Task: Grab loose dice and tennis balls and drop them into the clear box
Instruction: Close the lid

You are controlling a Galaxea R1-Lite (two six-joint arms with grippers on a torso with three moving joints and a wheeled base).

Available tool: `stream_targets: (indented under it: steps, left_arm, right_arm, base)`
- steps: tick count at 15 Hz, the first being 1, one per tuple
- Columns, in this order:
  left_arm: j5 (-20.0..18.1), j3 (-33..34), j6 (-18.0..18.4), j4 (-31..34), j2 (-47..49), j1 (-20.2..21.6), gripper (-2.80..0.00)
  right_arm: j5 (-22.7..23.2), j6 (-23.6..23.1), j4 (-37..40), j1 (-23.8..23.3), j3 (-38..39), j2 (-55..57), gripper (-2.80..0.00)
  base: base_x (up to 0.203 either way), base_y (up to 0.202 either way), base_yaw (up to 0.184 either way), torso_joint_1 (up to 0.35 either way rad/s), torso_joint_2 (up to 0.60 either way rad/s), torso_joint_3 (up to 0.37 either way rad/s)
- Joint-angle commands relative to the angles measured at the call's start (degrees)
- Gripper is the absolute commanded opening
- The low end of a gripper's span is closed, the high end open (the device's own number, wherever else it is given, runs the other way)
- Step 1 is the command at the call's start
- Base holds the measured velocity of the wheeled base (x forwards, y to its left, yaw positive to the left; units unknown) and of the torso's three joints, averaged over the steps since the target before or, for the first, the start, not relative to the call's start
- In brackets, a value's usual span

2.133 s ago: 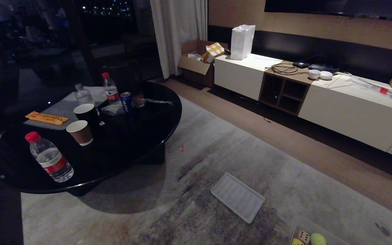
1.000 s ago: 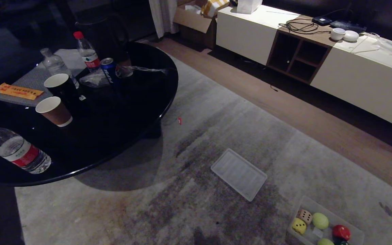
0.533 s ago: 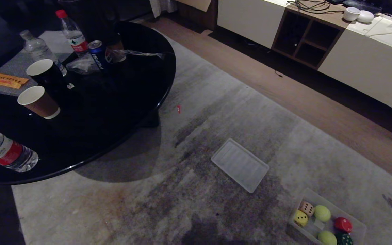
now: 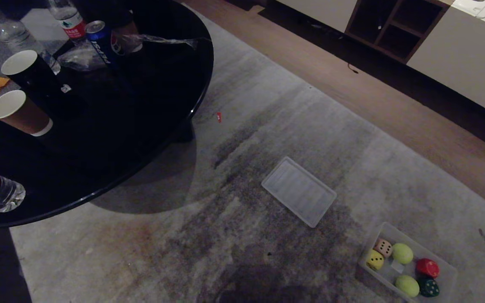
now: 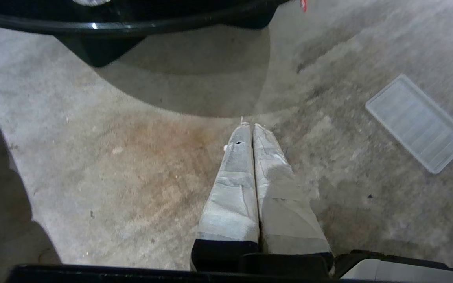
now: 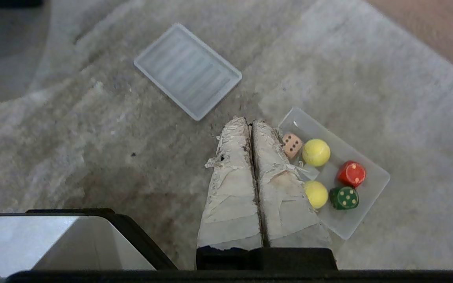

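Observation:
The clear box (image 4: 387, 227) sits on the rug at the lower right of the head view. Inside it lie a cream die (image 4: 383, 247), a yellow die (image 4: 374, 259) and two tennis balls (image 4: 402, 253) (image 4: 407, 285), together with a red die (image 4: 427, 267) and a dark green die (image 4: 428, 287). My right gripper (image 6: 250, 121) hangs shut and empty above the rug beside the box (image 6: 352, 224); its finger hides the yellow die. My left gripper (image 5: 251, 125) is shut and empty over bare rug. Neither arm shows in the head view.
The flat ribbed lid (image 4: 298, 190) lies on the rug left of the box. A round black table (image 4: 150, 126) with cups, bottles and a can fills the left. A low cabinet (image 4: 457, 54) runs along the far right. A small red scrap (image 4: 219, 117) lies on the rug.
The head view has tipped downward, so the whole scene has slid up and the box has come fully into view. The objects and both arms have stayed still.

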Motion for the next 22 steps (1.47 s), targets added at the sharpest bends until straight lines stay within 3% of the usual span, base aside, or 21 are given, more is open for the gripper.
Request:
stream_targets:
  steps: [1,22]
  left_arm:
    - [0.0,0.1,0.0,0.0,0.1,0.0,-2.80]
    - [0.0,0.1,0.1,0.0,0.1,0.0,-2.80]
  right_arm:
    - [0.0,0.0,0.0,0.0,0.0,0.0,-2.80]
    - [0.0,0.0,0.0,0.0,0.0,0.0,-2.80]
  base:
    - [0.000,0.000,0.000,0.002,0.00,-0.202]
    - [0.000,0.000,0.000,0.001,0.00,-0.197]
